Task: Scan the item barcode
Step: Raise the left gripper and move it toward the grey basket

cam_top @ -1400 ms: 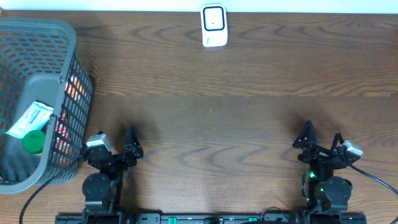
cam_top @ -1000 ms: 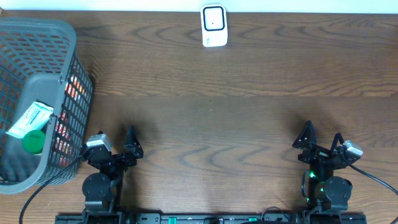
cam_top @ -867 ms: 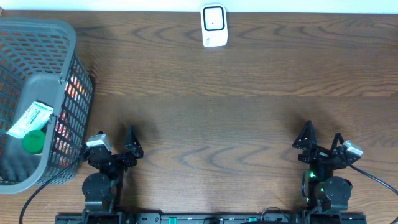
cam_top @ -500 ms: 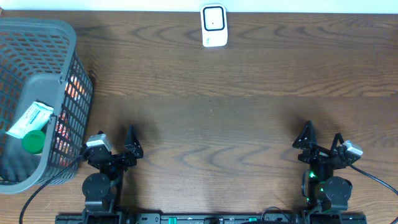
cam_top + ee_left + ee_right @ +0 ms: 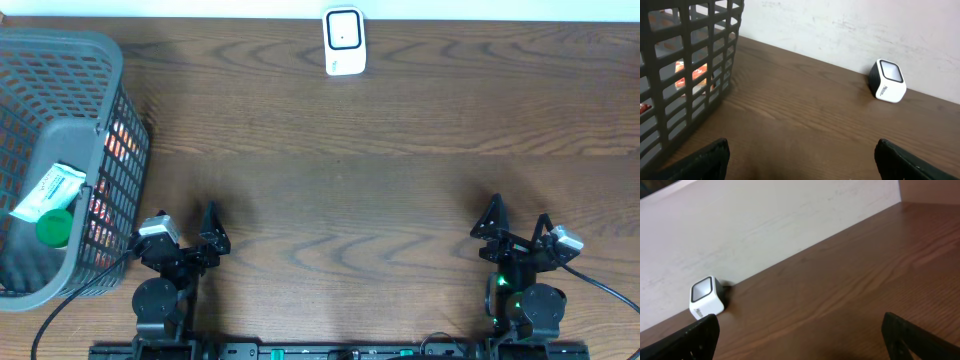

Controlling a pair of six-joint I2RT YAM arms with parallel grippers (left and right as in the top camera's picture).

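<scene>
The white barcode scanner [image 5: 343,40] stands at the table's far edge, its dark window up; it also shows as a white cube in the left wrist view [image 5: 888,81] and the right wrist view [image 5: 706,298]. Items lie in the grey mesh basket [image 5: 125,170] at the left: a white and green box [image 5: 47,192], a green round cap [image 5: 54,228], and red-orange packets [image 5: 118,140] behind the mesh. My left gripper [image 5: 185,218] [image 5: 802,165] sits open and empty at the near edge beside the basket. My right gripper [image 5: 518,218] [image 5: 802,340] sits open and empty at the near right.
The basket wall [image 5: 685,75] rises close on the left of my left gripper. A pale wall [image 5: 765,225] runs behind the table's far edge. Brown wooden tabletop [image 5: 340,200] lies between the grippers and the scanner.
</scene>
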